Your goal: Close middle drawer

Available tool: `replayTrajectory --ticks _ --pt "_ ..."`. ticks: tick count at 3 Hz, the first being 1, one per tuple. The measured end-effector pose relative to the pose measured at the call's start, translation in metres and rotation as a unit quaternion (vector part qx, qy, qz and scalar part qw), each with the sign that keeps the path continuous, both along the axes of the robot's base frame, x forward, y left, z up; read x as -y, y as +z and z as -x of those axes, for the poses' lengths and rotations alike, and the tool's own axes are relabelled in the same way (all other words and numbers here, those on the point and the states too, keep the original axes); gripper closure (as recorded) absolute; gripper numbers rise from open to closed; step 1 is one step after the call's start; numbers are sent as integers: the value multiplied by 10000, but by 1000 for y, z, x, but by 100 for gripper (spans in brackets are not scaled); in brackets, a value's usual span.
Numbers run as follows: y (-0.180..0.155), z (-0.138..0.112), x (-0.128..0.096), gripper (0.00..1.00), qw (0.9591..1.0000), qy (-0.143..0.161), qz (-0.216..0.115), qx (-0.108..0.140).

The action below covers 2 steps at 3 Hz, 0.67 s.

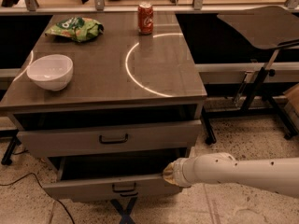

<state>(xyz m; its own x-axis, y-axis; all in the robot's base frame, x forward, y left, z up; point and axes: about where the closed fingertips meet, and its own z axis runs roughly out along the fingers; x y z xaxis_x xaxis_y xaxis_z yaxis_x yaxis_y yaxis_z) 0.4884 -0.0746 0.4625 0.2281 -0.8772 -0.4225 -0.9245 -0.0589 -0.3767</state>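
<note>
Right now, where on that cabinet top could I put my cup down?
The right half of the cabinet top is bare, from the soda can to the front edge. The left side is crowded: chip bag, white bowl. The gripper sits low, at the right front corner of the middle drawer.

The robot's arm (243, 171) is a smooth cream-white tube with a rounded bulge near its end and small dark screw dots on the shell. A tan ribbed collar (174, 172) caps it, and the gripper (167, 173) sits there, at the right end of the grey-brown wood-grain middle drawer (88, 189).
</note>
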Motion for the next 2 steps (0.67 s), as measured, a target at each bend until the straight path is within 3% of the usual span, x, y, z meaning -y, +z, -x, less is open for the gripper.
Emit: replayTrajectory --ticks 2 --pt "-2 -1 0 100 10000 -6 10 -38"
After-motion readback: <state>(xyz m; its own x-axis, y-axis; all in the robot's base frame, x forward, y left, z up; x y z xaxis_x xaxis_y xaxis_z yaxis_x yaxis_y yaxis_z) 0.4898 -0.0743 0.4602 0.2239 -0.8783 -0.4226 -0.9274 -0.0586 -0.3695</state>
